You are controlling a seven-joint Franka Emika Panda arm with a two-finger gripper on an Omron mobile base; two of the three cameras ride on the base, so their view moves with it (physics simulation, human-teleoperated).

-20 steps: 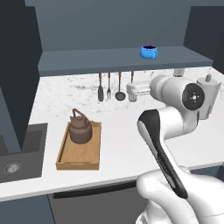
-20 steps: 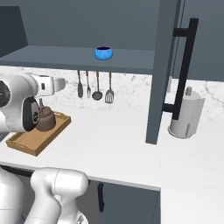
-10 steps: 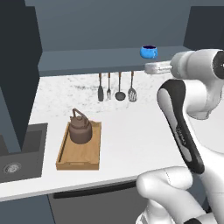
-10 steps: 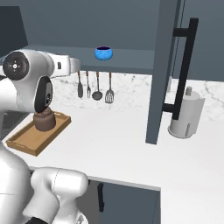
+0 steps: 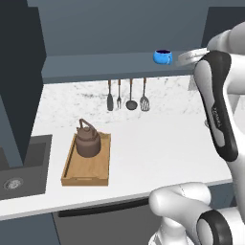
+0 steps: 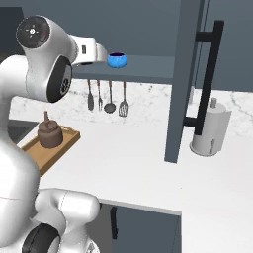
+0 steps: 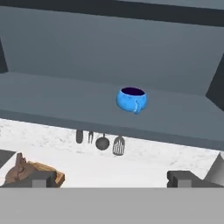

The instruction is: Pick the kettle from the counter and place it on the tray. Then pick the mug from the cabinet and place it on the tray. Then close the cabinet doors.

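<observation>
Hand view gives you the mug [image 7: 131, 99] on the cabinet shelf [image 7: 65, 100], handle facing you, ahead of the gripper [image 7: 111, 178] with its tips spread wide. Left base view: the gripper shows just right of the mug, and the kettle [image 5: 88, 142] sits on the tray [image 5: 87, 161].

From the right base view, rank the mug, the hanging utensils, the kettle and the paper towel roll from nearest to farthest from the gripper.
1. mug: on the cabinet shelf, just ahead of the open gripper.
2. hanging utensils: on the back wall, below the shelf.
3. kettle: on the tray, low at the left.
4. paper towel roll: on the counter, far right past the cabinet door.
</observation>
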